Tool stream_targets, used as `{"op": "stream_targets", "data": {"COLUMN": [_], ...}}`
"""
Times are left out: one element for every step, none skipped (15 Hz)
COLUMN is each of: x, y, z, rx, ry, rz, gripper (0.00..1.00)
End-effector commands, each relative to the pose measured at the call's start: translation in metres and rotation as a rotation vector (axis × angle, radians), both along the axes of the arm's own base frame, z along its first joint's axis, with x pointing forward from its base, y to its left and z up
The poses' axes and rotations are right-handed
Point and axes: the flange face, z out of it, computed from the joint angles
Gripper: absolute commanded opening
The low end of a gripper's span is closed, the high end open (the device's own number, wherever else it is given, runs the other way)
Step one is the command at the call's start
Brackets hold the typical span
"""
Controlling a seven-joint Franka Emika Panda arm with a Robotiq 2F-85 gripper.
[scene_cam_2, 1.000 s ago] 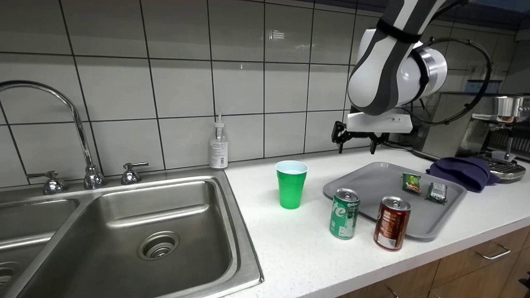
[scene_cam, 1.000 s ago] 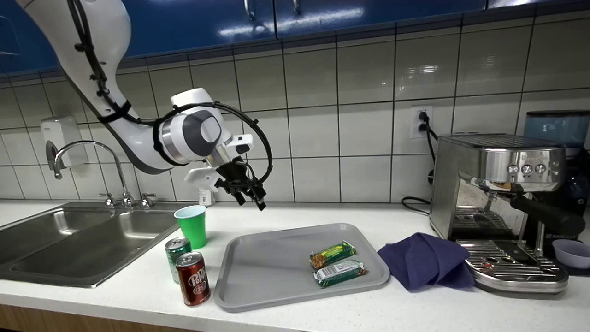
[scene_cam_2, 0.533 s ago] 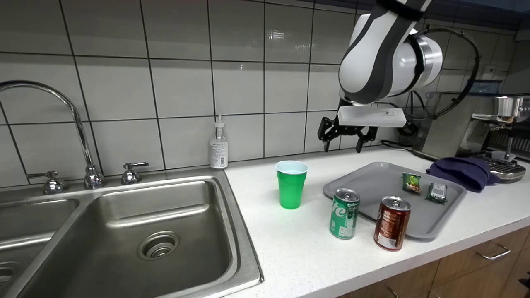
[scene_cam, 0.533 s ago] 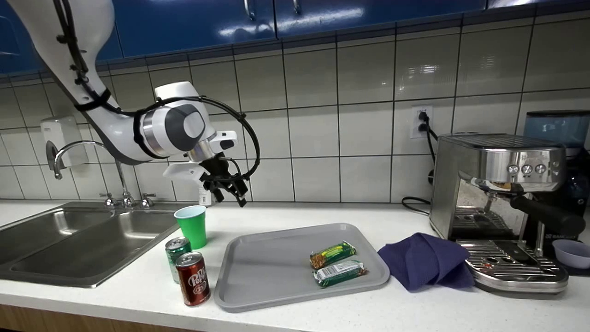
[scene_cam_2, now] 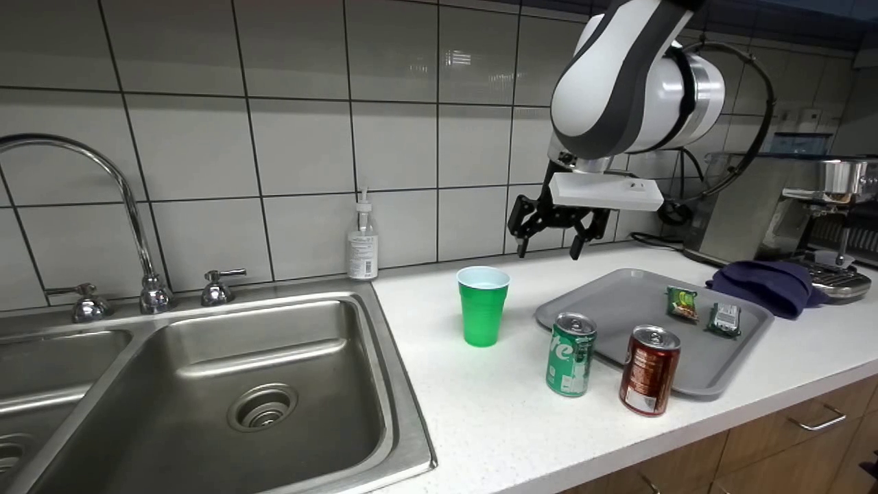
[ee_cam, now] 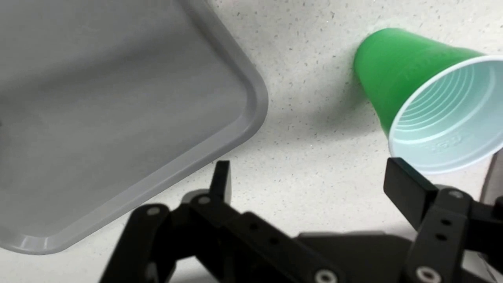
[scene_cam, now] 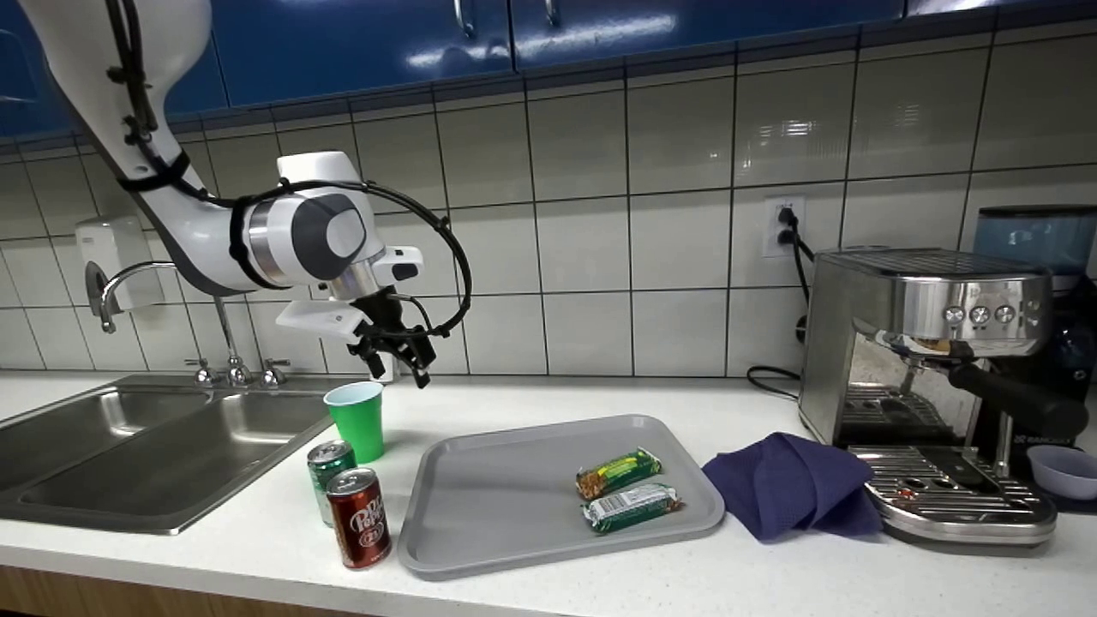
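The wrist view's edges cut off part of the gray tray [ee_cam: 118, 118] and green cup [ee_cam: 426, 98].

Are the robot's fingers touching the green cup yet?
Apart. An exterior view shows it: there's a gap between the fingers and the green cup, with white counter visible through it.

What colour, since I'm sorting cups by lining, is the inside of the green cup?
The cup's inside is pale aqua, seen best in the wrist view.

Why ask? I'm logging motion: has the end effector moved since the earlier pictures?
Yes: in both exterior views, the end effector has shifted leftward in the image, toward the unmoved cup.
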Motion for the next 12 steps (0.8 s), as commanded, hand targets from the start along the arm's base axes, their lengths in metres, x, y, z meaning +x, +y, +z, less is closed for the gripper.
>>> {"op": "stream_targets", "data": {"x": [-0.002,-0.002,-0.001,0.000,0.000,0.001,0.001,0.001,0.002,0.002,0.003,0.003], "y": [0.005,0.007,0.009,0.011,0.013,0.016,0.018,0.019,0.021,0.023,0.024,0.025], "z": [0.004,0.003,0.001,0.000,-0.001,-0.002,-0.002,-0.004,-0.005,-0.006,-0.008,-0.010], "rx": [0.023,0.026,0.028,0.032,0.034,0.035,0.038,0.040,0.041,0.041,0.039,0.037], "ry": [0.032,0.035,0.039,0.042,0.043,0.046,0.050,0.052,0.055,0.057,0.057,0.057], "rz": [0.054,0.065,0.076,0.084,0.093,0.102,0.110,0.115,0.122,0.130,0.137,0.145], "gripper": [1.00,1.00,1.00,1.00,1.00,1.00,1.00,1.00,1.00,1.00,1.00,1.00]}}
